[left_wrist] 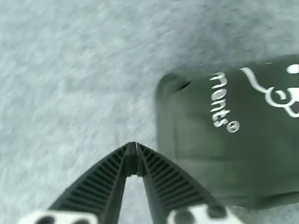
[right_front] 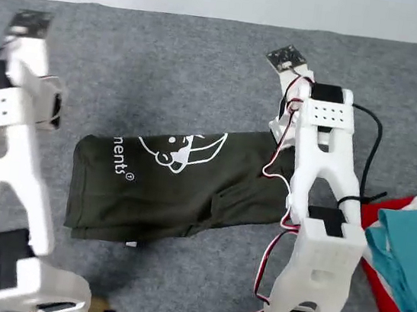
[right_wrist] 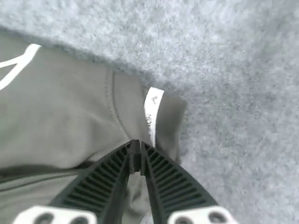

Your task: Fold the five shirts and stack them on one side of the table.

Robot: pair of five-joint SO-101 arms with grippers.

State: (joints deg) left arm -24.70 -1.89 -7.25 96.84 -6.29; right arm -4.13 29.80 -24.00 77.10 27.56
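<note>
The dark olive-green folded cotton shirt point(right_front: 181, 191) lies flat in the middle of the grey carpeted counter point(right_front: 166, 66), long side running across. A white line drawing and lettering point(right_front: 178, 150) face up on its far half.

Over to the left pincer point(left_wrist: 135, 151): its black ribbed jaws are pressed together, tips meeting. It hangs over bare grey counter just beside the shirt's lettered end, not touching the cloth. In the high view that white left arm point(right_front: 2, 144) stands at the near left, well clear of the shirt.

Now the right pincer point(right_wrist: 136, 149): jaws closed too, tips together right over the green cloth. It sits near a small white sewn-in label point(right_wrist: 153, 109) at the shirt's edge. Whether any cloth is pinched between the tips cannot be told. The white right arm point(right_front: 320, 217) stretches over the shirt's other end, red and black wires looping alongside it.

At the right edge of the counter sits a loose heap of more shirts. A red one point(right_front: 379, 290) lies below and a teal one point(right_front: 411, 256) is draped on top.
</note>
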